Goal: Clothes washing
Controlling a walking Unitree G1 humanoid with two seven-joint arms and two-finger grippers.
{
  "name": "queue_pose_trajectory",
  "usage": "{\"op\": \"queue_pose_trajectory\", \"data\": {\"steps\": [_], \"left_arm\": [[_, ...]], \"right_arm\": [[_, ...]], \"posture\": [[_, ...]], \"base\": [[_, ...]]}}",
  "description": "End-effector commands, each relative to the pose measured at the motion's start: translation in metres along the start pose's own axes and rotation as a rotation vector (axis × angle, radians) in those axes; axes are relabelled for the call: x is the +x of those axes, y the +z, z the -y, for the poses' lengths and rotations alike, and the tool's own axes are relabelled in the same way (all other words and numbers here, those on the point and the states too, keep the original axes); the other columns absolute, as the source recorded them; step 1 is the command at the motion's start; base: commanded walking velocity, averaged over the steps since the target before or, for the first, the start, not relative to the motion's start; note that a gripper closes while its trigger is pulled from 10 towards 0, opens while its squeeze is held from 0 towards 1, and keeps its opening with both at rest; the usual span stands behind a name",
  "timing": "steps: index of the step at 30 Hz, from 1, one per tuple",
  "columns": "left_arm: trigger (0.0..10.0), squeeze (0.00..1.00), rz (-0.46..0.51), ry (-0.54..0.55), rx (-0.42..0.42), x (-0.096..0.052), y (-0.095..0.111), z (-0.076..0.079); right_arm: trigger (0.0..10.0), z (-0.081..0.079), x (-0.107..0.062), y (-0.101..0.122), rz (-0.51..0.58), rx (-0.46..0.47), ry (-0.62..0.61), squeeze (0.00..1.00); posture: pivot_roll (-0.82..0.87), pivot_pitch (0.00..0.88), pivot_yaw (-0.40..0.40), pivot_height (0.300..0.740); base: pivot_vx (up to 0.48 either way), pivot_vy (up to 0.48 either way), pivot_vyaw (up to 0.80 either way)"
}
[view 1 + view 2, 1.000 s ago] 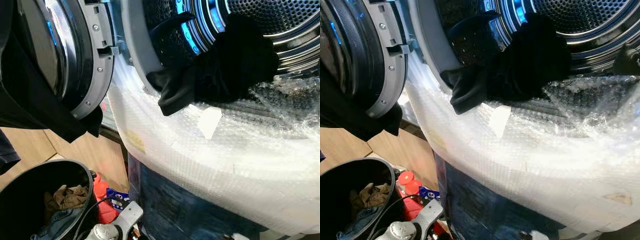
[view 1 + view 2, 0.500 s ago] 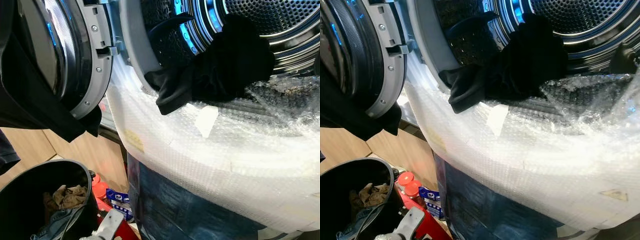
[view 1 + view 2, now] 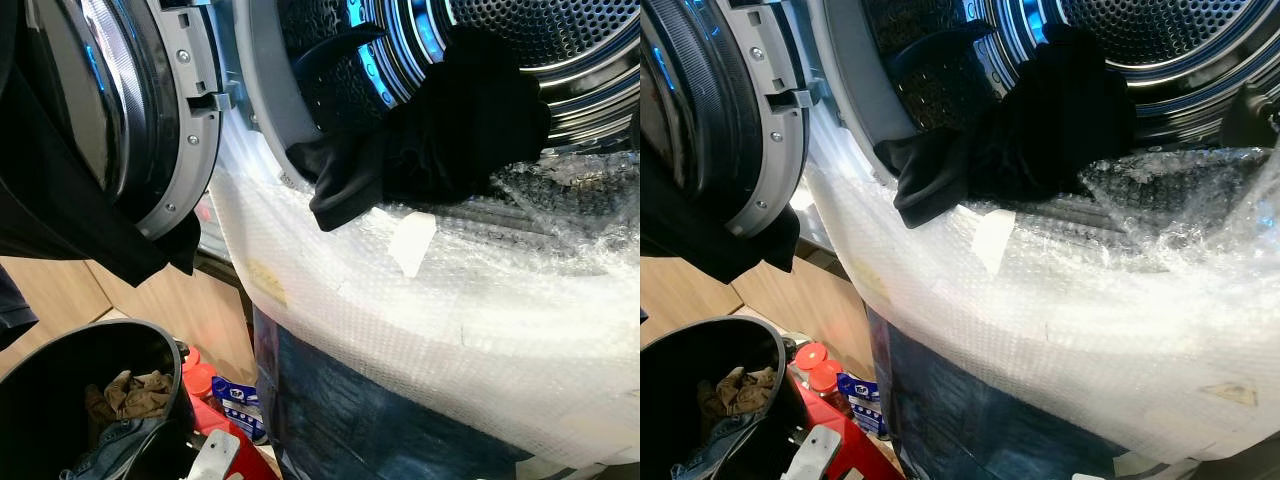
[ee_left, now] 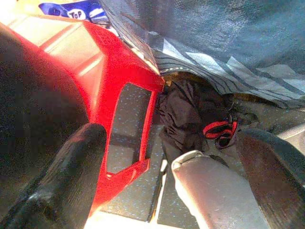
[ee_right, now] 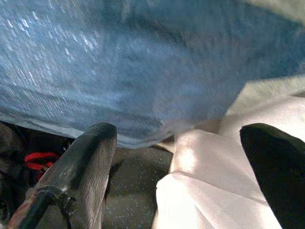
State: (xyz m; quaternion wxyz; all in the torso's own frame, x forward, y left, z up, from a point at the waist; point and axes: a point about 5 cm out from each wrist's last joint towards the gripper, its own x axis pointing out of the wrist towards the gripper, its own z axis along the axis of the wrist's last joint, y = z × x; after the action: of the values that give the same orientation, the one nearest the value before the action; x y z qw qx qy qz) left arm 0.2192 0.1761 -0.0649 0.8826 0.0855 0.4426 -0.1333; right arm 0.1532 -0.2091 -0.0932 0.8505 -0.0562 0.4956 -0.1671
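A black garment [image 3: 440, 140] hangs half out of the washer drum [image 3: 520, 40], one dark flap drooping over the bubble-wrapped front [image 3: 430, 300]. The washer door [image 3: 150, 120] stands open at the left with another black cloth [image 3: 70, 220] draped on it. A black laundry basket [image 3: 60, 400] at the lower left holds a tan cloth [image 3: 130, 390] and denim. My left arm [image 3: 215, 460] shows as a silver piece low beside the basket. My left gripper [image 4: 169, 136] is open near the floor, over a dark cloth with red straps [image 4: 195, 119]. My right gripper [image 5: 178, 133] is open beside white fabric [image 5: 224, 191].
A red container [image 4: 119, 95] and red-capped bottles [image 3: 815, 365] stand on the floor between the basket and the washer. A blue wrapped panel [image 3: 380, 420] covers the washer's lower front. Wooden cabinet fronts stand under the door.
My left arm has sunk lower, nearly leaving the bottom of the eye views. The black garment and door cloth stay as they were; the view shifted slightly.
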Motion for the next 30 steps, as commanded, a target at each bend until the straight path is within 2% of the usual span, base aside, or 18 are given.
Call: {"op": "queue_pose_trajectory", "data": {"steps": [1,2,30], "left_arm": [[10.0,0.00,-0.030,0.025,-0.039,-0.0020,-0.0107,-0.0035],[10.0,0.00,-0.033,0.029,-0.050,-0.0023,-0.0124,-0.0037],[10.0,0.00,-0.033,0.029,-0.050,-0.0023,-0.0124,-0.0037]], "right_arm": [[10.0,-0.0003,-0.0021,-0.0143,-0.047,-0.003,0.000,0.00],[10.0,0.0006,-0.0029,-0.0197,-0.063,-0.007,-0.006,0.00],[10.0,0.0006,-0.0029,-0.0197,-0.063,-0.007,-0.006,0.00]], "posture": [[0.10,0.000,0.038,0.740],[0.10,0.000,0.038,0.740],[0.10,0.000,0.038,0.740]], "base": [[0.000,0.000,0.00],[0.000,0.000,0.00],[0.000,0.000,0.00]]}}
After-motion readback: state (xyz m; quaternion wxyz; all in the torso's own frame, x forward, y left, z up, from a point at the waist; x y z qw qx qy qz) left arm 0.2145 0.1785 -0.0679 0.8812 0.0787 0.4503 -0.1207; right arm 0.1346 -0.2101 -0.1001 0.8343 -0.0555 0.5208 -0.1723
